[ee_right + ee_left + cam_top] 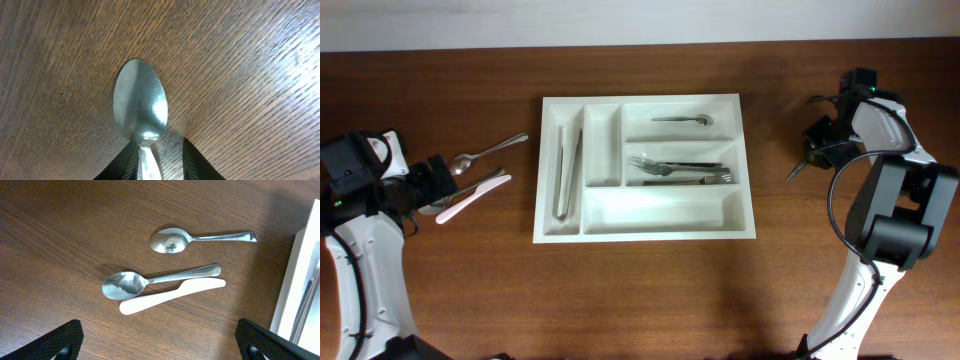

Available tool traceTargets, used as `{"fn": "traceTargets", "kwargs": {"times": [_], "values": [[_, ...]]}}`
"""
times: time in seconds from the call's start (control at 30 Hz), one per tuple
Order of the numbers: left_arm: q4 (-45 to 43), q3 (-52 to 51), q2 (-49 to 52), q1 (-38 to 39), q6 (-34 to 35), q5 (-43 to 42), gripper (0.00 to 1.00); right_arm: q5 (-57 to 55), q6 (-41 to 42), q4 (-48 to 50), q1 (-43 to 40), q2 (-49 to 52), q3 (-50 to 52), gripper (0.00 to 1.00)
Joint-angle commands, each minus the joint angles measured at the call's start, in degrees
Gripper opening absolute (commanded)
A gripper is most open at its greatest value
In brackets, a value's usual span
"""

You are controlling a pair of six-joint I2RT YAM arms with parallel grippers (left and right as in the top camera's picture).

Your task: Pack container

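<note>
At the desk's [440,300] left edge my left fingers [438,185] hung fully spread, grasping nothing, over three loose pieces: the far spoon [170,241] lay apart, but the near spoon [150,280] and the white knife [170,295] lay touching along their handles. That pairing looked like the hazard on this side. Closing on either one could catch both, or shove its neighbour askew across the wood. On the other side, between the container's right wall and the desk's right edge, my right fingers [812,155] were part open around the handle of a spoon still lying on the desk, its bowl sticking out well beyond them. With so little handle to pinch, I judged it could swivel or slip on the way over, or clip the rim. The container [548,235] sat in the middle of the desk. Its leftmost upright slot held the tongs [566,170], and the upright slot beside it was bare. Of the long compartments, the far one held a packed spoon [682,120], the middle one held the forks [680,165], which seemed to point opposite ways, and the near one held nothing.
</note>
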State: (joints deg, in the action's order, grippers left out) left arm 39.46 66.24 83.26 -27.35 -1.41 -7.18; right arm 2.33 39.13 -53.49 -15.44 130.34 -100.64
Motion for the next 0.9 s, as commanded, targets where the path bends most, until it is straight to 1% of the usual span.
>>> {"fn": "traceTargets", "kwargs": {"times": [0.0,0.2,0.57,0.63,0.7,0.73,0.87], "values": [[-0.15,0.94,0.31,-0.2,0.57,-0.96,0.99,-4.37,0.11,-0.79,-0.07,2.16,0.26,0.29],[-0.13,0.94,0.31,-0.2,0.57,-0.96,0.99,-6.38,-4.26,-1.99,-0.07,2.25,0.26,0.28],[-0.13,0.94,0.31,-0.2,0.57,-0.98,0.99,-6.84,-4.15,-3.28,-0.07,3.56,0.26,0.28],[-0.13,0.94,0.31,-0.2,0.57,-0.96,0.99,-6.43,-4.13,-3.54,-0.07,4.24,0.26,0.25],[-0.13,0.94,0.31,-0.2,0.57,-0.98,0.99,-5.99,-4.13,-4.0,-0.07,4.94,0.26,0.16],[-0.13,0.94,0.31,-0.2,0.57,-0.96,0.99,-5.81,-4.13,-4.17,-0.07,5.29,0.26,0.14],[-0.13,0.94,0.31,-0.2,0.57,-0.96,0.99,-5.6,-4.15,-4.35,-0.02,6.01,0.26,0.11]]}}
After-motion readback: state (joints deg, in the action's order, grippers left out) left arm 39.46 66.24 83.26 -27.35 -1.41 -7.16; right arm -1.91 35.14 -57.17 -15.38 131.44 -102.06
